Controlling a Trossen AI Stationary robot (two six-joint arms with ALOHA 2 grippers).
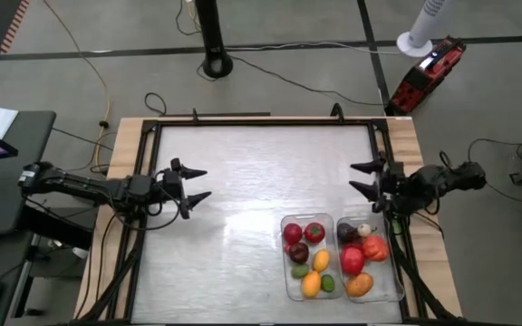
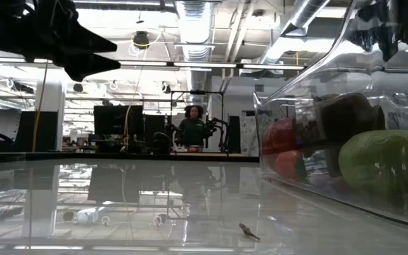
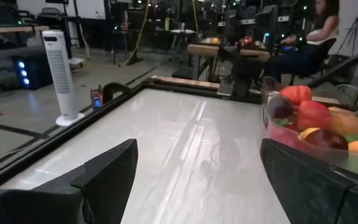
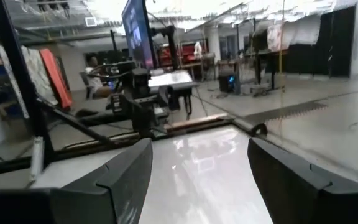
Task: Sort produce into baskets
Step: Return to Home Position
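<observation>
The pale table point(image 1: 261, 181) is bordered by a dark rail, and one arm reaches in from each side at about mid-depth. The left gripper point(image 1: 201, 184) is held over the left part of the table with its fingers spread wide and nothing between them. The right gripper point(image 1: 355, 177) is held opposite it near the right edge, likewise spread wide and empty. The two are pointed toward the table's middle and kept well apart. Two clear bins are set side by side in the lower right of the high view, just below the right gripper there. In the left bin point(image 1: 285, 279) eight pieces of produce are gathered: four red or dark red, two yellow-orange and two green. In the right bin point(image 1: 398, 288) five are gathered: a dark purple piece point(image 1: 345, 233), a small white one point(image 1: 364, 230) just beside it, two red and an orange one point(image 1: 360, 285). A tiny brown scrap point(image 2: 246, 230) is seen lying on the bare tabletop, apart from the bins.
</observation>
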